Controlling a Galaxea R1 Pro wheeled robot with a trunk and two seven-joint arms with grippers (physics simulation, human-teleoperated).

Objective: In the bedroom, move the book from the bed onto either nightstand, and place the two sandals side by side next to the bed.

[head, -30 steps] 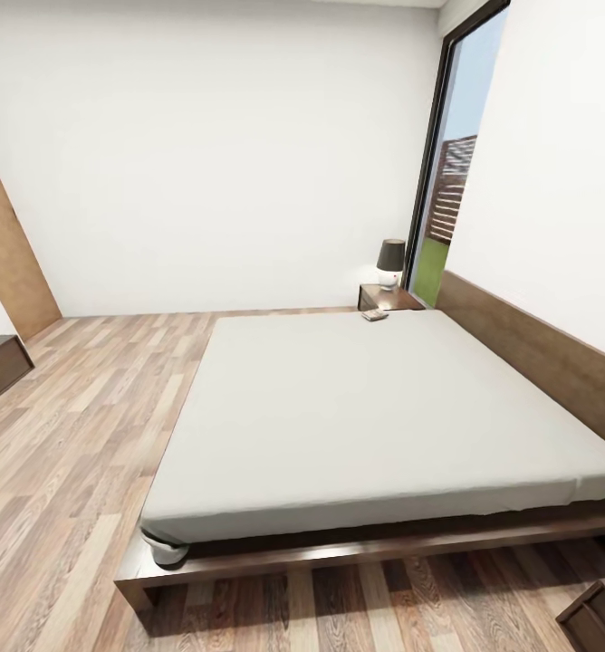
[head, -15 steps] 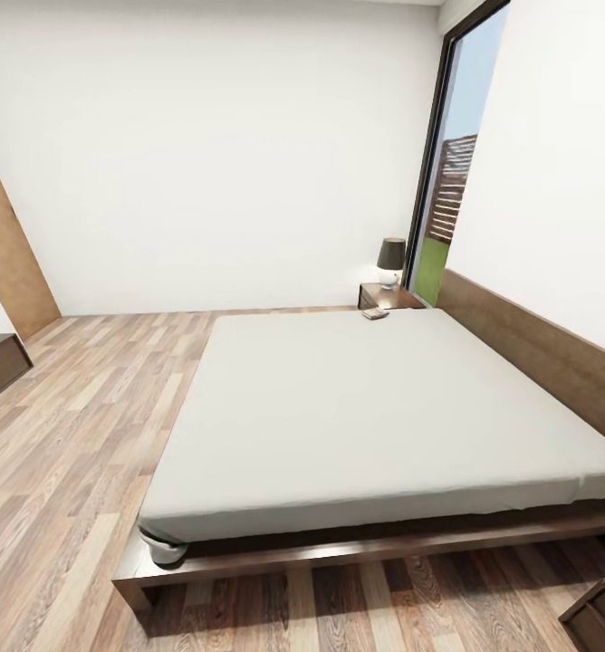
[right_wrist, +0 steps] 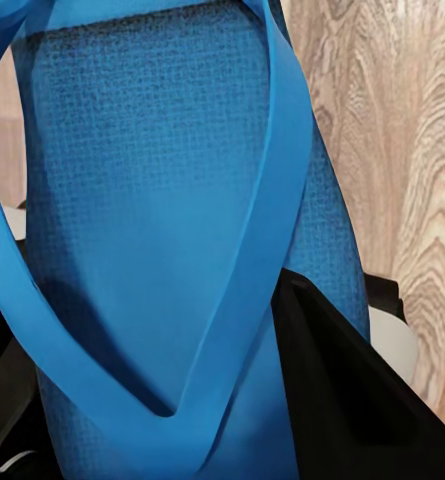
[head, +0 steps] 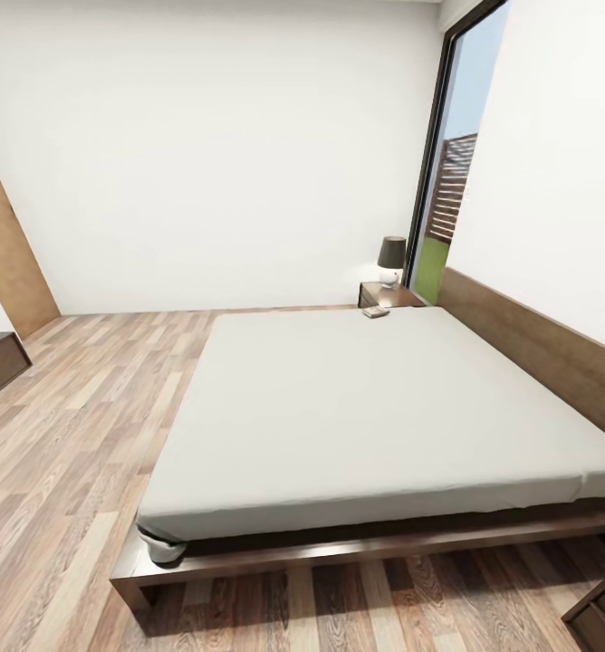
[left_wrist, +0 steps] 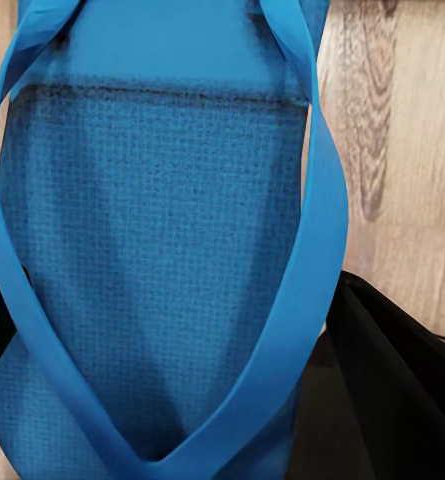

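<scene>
Between each end effector's fingers (left_wrist: 402, 390) (right_wrist: 332, 390) — a blue sandal (left_wrist: 162, 250) (right_wrist: 162, 220).

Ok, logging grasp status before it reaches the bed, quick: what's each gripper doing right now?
Left gripper: shut on a blue sandal, a dark finger beside it.
Right gripper: shut on the other blue sandal.
</scene>
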